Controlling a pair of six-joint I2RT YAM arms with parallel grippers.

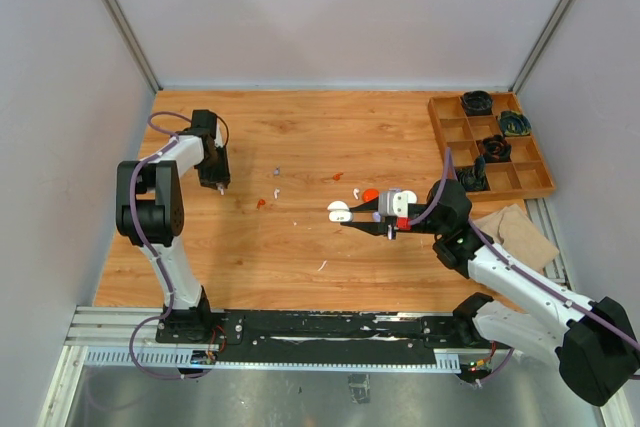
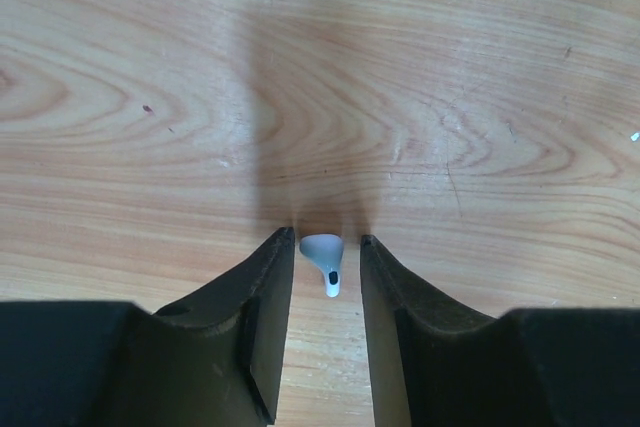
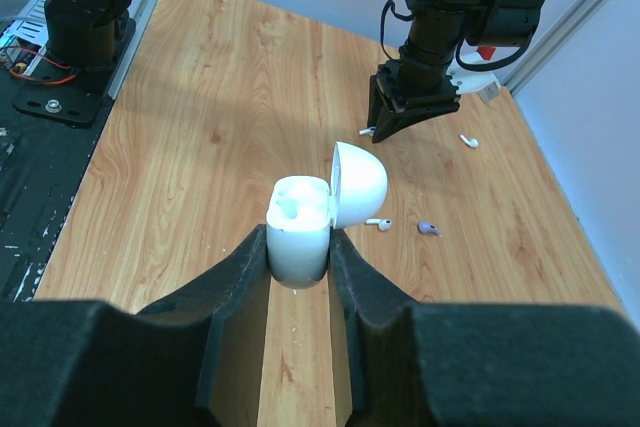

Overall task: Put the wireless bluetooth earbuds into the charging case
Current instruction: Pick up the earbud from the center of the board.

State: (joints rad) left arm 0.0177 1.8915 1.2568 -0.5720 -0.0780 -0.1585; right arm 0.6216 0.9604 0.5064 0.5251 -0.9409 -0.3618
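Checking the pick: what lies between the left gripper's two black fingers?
A tiny white short-stemmed plastic earbud on the wooden table, shown in the left wrist view.

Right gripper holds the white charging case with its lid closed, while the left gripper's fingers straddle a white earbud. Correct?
No: the lid of the charging case stands open, as the right wrist view shows. The right gripper does hold the case, and the left gripper straddles the white earbud.

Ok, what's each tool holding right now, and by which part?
Right tool clamps the open white charging case by the sides of its base. Left tool holds nothing yet: its fingers flank a white earbud on the table, gaps showing both sides.
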